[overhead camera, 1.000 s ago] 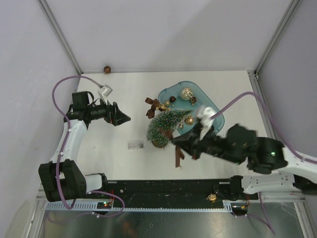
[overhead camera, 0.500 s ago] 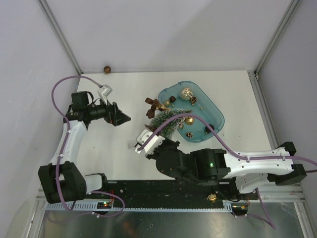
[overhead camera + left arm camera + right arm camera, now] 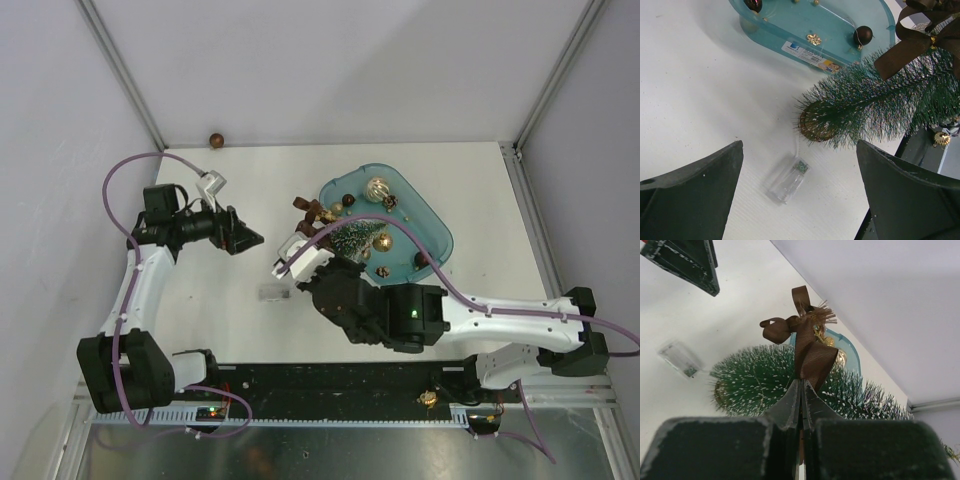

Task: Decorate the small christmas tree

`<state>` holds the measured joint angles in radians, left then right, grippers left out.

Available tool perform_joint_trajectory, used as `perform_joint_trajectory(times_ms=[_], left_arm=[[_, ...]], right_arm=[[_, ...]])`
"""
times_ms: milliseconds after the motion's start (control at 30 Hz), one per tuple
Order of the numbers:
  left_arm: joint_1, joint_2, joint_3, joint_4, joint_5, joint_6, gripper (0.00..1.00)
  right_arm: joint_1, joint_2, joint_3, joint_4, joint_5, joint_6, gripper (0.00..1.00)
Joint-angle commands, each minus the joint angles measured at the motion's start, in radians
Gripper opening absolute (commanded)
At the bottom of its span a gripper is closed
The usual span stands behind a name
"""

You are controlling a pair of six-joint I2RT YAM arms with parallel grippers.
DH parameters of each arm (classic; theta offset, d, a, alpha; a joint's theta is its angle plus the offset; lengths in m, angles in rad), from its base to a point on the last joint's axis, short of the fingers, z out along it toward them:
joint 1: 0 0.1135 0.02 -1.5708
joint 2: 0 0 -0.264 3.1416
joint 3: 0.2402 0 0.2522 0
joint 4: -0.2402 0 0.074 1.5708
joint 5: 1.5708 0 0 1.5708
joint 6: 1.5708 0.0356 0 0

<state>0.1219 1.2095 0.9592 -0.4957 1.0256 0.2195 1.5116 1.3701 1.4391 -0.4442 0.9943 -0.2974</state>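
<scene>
The small christmas tree [image 3: 870,107] stands on its round wooden base [image 3: 812,125]. That gripper hangs open and empty over the table to the tree's left [image 3: 245,238]. My right gripper [image 3: 801,382] is shut on a brown ribbon bow [image 3: 810,347] and holds it just above the tree's frosted bristles [image 3: 755,377]. In the top view my right arm [image 3: 400,315] hides its own fingers and most of the tree [image 3: 355,238].
A teal oval tray [image 3: 435,225] with gold and brown baubles lies behind the tree. A clear battery box [image 3: 786,179] lies near the tree's base. A second brown bow [image 3: 310,210] lies beside the tray. A small wooden ball [image 3: 215,140] rests at the back wall.
My right arm has moved a little and still lies over the tree with the ribbon in its grip. The left arm has not moved.
</scene>
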Motion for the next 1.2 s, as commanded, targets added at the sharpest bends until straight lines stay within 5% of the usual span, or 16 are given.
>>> perform_joint_trajectory(times_ms=[0,433,667,1167], left_arm=[[-0.002,-0.045,-0.006,0.013,0.02,0.023,1.0],[0.011,-0.053,-0.011,0.013,0.023,0.033,1.0],[0.018,-0.062,-0.014,0.013,0.024,0.035,1.0],[0.026,-0.078,-0.022,0.014,0.026,0.033,1.0]], right_arm=[[-0.024,0.018,-0.018,0.062,0.01,-0.035,0.0],[-0.069,0.075,-0.031,0.059,-0.03,0.0,0.04],[-0.08,0.079,-0.031,0.05,-0.044,0.026,0.24],[-0.03,0.055,-0.023,0.091,-0.021,-0.01,0.46]])
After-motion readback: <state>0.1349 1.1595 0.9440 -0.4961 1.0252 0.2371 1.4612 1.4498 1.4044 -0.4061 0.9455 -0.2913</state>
